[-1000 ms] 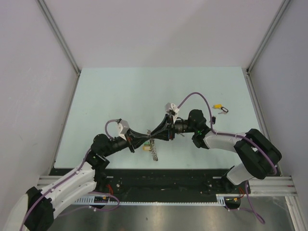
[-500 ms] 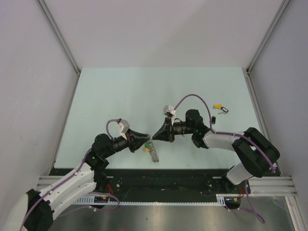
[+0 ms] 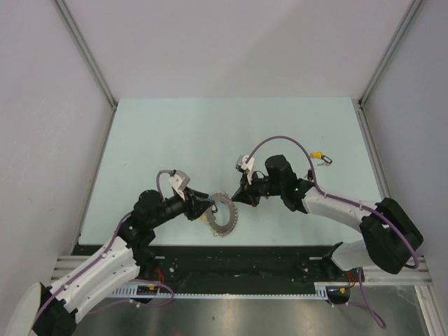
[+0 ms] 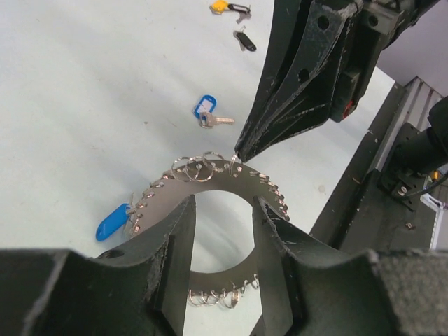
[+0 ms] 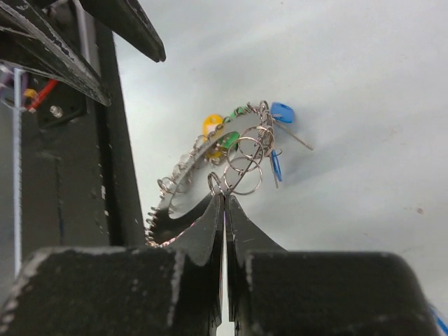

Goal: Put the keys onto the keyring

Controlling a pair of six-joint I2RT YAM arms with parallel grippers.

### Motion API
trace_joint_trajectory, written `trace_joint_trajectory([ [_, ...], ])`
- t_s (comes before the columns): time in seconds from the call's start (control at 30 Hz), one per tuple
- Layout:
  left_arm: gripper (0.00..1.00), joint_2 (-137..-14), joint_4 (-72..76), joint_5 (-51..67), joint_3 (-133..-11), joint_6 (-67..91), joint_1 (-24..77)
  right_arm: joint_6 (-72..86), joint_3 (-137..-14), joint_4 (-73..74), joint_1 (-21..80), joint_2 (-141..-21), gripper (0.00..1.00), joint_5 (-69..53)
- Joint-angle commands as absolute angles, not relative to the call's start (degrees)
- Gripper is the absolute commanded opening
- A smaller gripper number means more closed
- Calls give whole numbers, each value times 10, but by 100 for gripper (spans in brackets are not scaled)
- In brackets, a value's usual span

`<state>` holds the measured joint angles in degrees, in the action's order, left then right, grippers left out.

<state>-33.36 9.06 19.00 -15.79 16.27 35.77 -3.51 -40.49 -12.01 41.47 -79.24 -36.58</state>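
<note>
Your left fingers (image 4: 175, 238) are spread, straddling the hole of the large silver-grey metal keyring (image 4: 220, 183) with the ribbed edge. Its band passes behind both fingers in the wrist view; can't tell if they actually bear on it. Your right fingers (image 5: 201, 231) are pressed together, tips pinching a small wire loop (image 5: 214, 183) on the keyring's rim opposite the left fingers. A yellow tag (image 5: 212, 124), green tag (image 5: 228, 138) and blue tag (image 5: 282, 112) hang on that rim away from the tips. A blue-tagged key (image 4: 206, 110) lies loose on the pale desk (image 3: 175, 140) near the keyring. The yellow-tagged key (image 4: 220, 7) and black-tagged key (image 4: 245, 40) lie well apart from it.
</note>
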Motion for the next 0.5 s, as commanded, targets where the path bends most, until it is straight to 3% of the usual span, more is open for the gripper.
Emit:
trace_joint_trajectory([
  [0.0,43,-352,76,217,-202,137,362,-114,-460,-17,427,-761,0,-316],
  [0.27,48,-414,106,280,-226,122,366,-143,-499,43,449,-745,0,-287],
  [0.47,50,-453,114,262,-241,78,395,-139,-509,46,454,-735,0,-292],
])
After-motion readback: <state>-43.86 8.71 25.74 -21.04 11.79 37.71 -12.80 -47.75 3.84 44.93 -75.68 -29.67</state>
